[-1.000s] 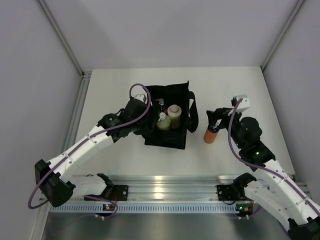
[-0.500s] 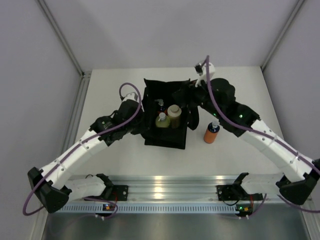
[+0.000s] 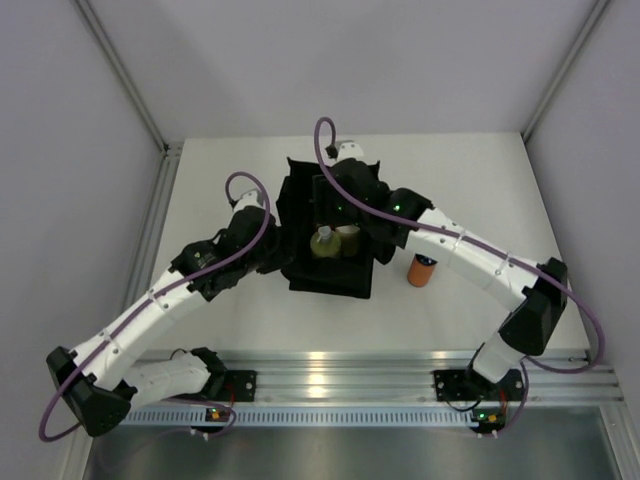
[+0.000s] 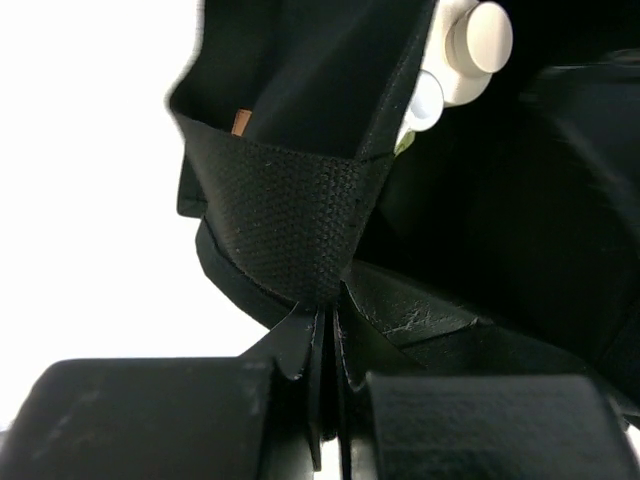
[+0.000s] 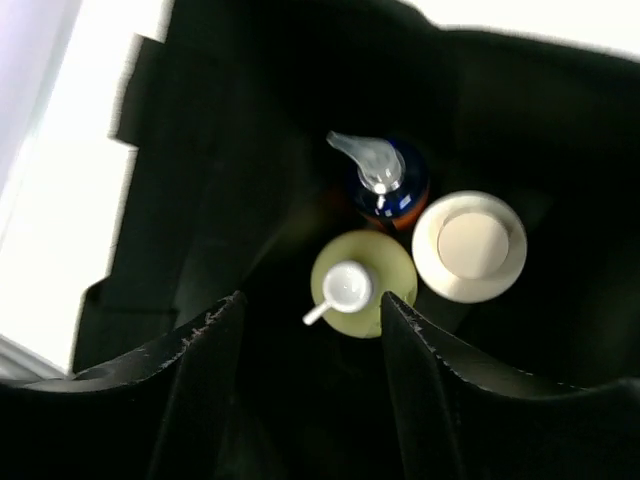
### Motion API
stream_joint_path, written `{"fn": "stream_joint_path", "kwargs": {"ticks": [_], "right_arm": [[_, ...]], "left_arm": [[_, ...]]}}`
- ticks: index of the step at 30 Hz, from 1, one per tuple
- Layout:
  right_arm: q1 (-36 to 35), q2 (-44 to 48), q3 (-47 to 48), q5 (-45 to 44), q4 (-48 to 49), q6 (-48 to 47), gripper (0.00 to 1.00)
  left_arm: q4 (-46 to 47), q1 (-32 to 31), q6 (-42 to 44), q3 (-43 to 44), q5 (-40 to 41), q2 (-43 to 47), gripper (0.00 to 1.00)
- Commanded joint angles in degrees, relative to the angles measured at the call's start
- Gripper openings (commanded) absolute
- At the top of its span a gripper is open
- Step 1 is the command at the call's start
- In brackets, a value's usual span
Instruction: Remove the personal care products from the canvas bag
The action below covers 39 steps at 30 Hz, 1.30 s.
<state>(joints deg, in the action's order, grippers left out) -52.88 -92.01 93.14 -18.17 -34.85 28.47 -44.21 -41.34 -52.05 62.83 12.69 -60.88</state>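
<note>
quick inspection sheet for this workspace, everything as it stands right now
surface: white table, no spills
job's things: black bag mid-table holds the yellow-green bottle, beige bottle and pump-topped orange bottle; second orange bottle stands on the table to its right
clutter: nothing seen
end effectors: left end effector shut on the bag's wall; right end effector open over the bag's mouth, fingers still short of the yellow-green bottle
cables: purple cables loop off both arms
surroundings: pale walls, metal rail at the near edge

three bottles standing in canvas bag, fourth bottle on table right of it
</note>
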Motion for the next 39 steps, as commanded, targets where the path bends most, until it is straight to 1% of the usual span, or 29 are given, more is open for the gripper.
{"fn": "stream_joint_path", "kwargs": {"ticks": [1,3,4,10,17,26,30,32,33,36,39], "right_arm": [[-1.34,-2.38,3.36,-3.44,-4.52,5.45,0.57],[-1.43,-3.96,4.06,-4.67,-6.18,6.33,0.59],[-1.43,-4.32,4.06,-4.85,-6.54,6.95,0.62],[-1.78,-7.39,5.12,-4.68,-8.04,10.2,0.69],[-2.4,-10.91,4.59,-9.59,-9.62,12.93,0.69],[-2.4,-14.51,5.21,-11.62,-10.24,14.33,0.68],[-2.49,-15.31,4.07,-11.88,-10.59,15.04,0.67],[-2.49,-15.66,3.45,-11.8,-10.59,15.12,0.65],[-2.49,-16.18,3.54,-11.19,-10.59,14.6,0.61],[-2.58,-16.98,3.45,-10.04,-10.5,14.33,0.59],[-2.66,-17.24,2.84,-9.42,-10.59,13.98,0.5]], "left_arm": [[2.02,0.21,-1.12,-1.65,-1.17,-0.82,0.0],[2.11,0.21,-1.47,-2.53,-1.79,-0.64,0.0],[2.02,0.12,-1.65,-2.88,-2.14,-0.21,0.0],[2.11,0.21,-2.61,-5.6,-2.05,2.34,0.0],[2.02,0.21,-3.23,-5.88,-3.19,2.87,0.0],[2.11,0.21,-5.34,-6.58,-3.99,3.4,0.0],[2.02,0.21,-6.83,-6.67,-4.25,3.31,0.0],[2.02,0.21,-7.18,-6.58,-3.81,3.4,0.0],[2.02,0.21,-7.27,-6.66,-3.46,3.49,0.0],[2.02,0.21,-7.54,-6.93,-3.2,3.67,0.0],[2.02,0.12,-7.45,-7.02,-3.11,3.49,0.0]]}}
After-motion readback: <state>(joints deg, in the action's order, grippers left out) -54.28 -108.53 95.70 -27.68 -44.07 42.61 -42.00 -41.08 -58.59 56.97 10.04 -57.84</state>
